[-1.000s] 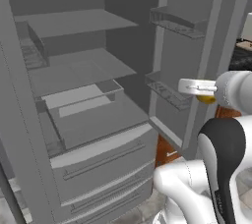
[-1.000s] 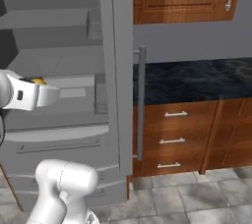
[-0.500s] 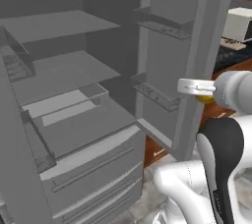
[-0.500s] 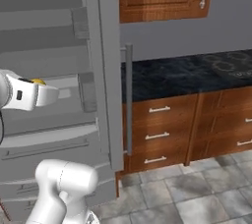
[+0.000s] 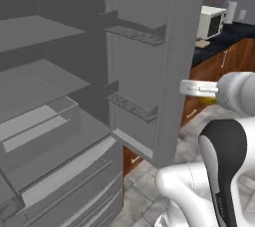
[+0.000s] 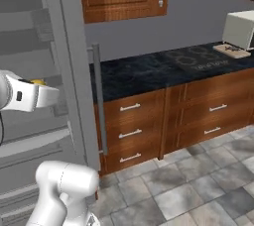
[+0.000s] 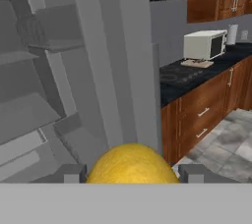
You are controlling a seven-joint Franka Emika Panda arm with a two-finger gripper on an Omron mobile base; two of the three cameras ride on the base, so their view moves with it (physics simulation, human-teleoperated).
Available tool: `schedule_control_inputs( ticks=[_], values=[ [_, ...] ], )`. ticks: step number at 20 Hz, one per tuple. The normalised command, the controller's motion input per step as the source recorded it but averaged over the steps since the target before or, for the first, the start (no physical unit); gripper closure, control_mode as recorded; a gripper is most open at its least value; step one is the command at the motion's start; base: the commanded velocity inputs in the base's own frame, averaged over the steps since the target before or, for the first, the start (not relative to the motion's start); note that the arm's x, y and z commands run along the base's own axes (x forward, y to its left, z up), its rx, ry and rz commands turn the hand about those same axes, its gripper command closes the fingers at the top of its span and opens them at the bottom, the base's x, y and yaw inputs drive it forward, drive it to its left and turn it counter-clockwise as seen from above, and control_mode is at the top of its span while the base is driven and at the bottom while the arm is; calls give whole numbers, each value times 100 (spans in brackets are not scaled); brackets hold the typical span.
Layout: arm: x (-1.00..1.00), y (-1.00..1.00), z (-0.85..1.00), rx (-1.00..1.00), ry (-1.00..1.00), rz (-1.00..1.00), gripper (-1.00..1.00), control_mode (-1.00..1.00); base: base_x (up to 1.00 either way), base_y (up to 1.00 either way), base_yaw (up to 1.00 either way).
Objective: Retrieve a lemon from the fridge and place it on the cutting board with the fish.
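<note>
Pinched between the tool's [image 7: 133, 174] two fingertips [image 7: 72, 173] is the lemon [image 7: 132, 165], sitting right at the near edge of the hand view; in the left base view a sliver of yellow shows under the white hand, level with the edge of the open fridge door [image 5: 169, 66]. Just beyond the tool stands the fridge [image 5: 60, 121], its right door swung wide, with grey shelves and a drawer inside and door bins on the inner face. In the right base view the door's vertical bar handle [image 6: 99, 101] runs down beside the wooden drawers [image 6: 163, 126]. Farther on, the dark surface [image 6: 149, 71] carries a black stovetop [image 6: 193, 59]. At its far end lies the cutting board [image 7: 197, 63], by the side of a white microwave [image 7: 205, 44]; something small lies on the board, too small to identify.
</note>
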Motion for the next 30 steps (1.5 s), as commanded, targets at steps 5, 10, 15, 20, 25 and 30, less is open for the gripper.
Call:
schedule_control_inputs(
  ticks=[5,10,15,20,25,30],
  values=[
    [0,0,0,0,0,0,100,100,-78,-93,-47],
    [0,0,0,0,0,0,100,100,-54,-100,-47],
    [0,0,0,0,0,0,100,100,-29,-100,-45],
    [0,0,0,0,0,0,100,100,-7,-98,-46],
    [0,0,0,0,0,0,100,100,50,-57,-26],
    [0,0,0,0,0,0,100,100,83,-72,-10]
  ],
)
